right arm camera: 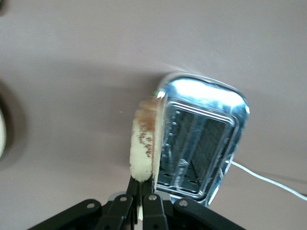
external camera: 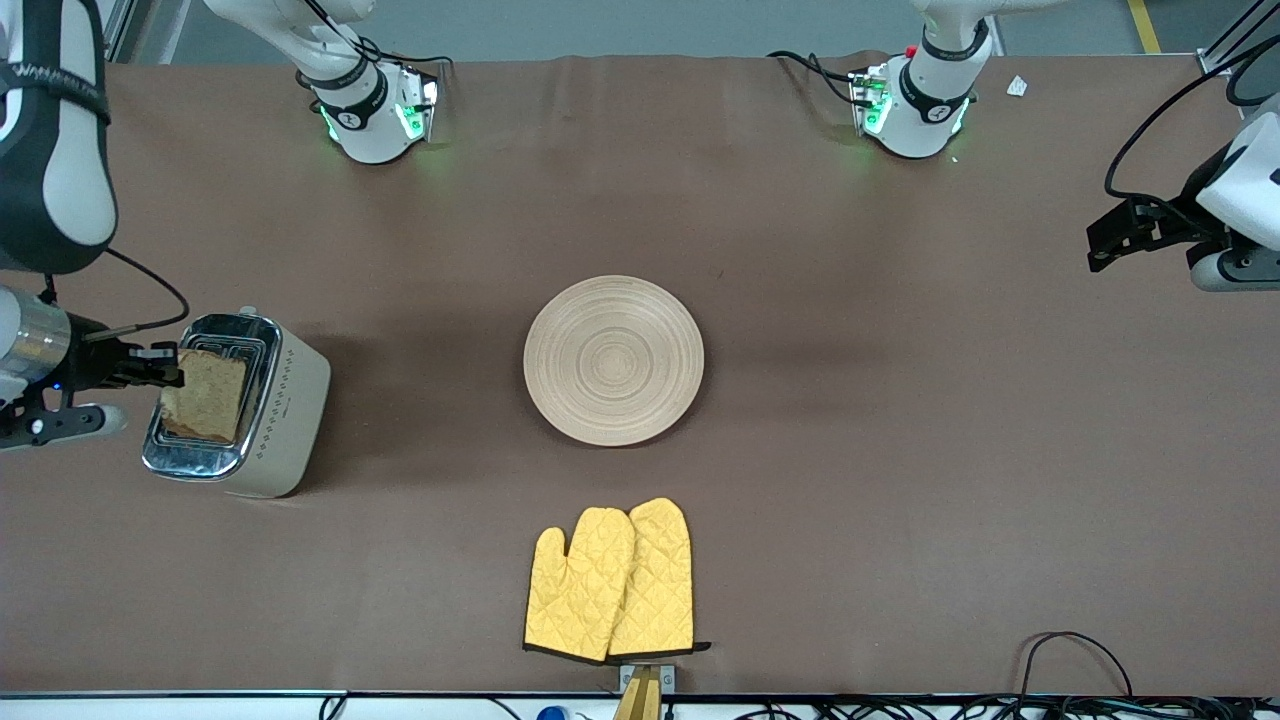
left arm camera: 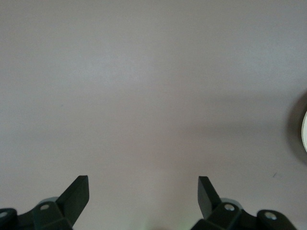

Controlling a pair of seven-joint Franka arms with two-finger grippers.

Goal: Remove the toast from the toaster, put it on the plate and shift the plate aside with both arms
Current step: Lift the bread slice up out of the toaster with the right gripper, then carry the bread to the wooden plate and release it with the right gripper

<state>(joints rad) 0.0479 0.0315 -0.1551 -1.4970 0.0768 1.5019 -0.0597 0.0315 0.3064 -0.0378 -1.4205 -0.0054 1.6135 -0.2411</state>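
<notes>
My right gripper is shut on the toast, a speckled tan-brown slice, and holds it in the air over the toaster. In the right wrist view the toast shows edge-on between my fingers, beside the toaster's open slots. The round pale wooden plate lies at the table's middle. My left gripper is open and empty, waiting above the table at the left arm's end; its view shows both fingers spread over bare brown cloth, with the plate's rim at the edge.
A pair of yellow quilted oven mitts lies nearer the front camera than the plate. The toaster's white cord trails on the cloth. Cables lie at the table's front edge.
</notes>
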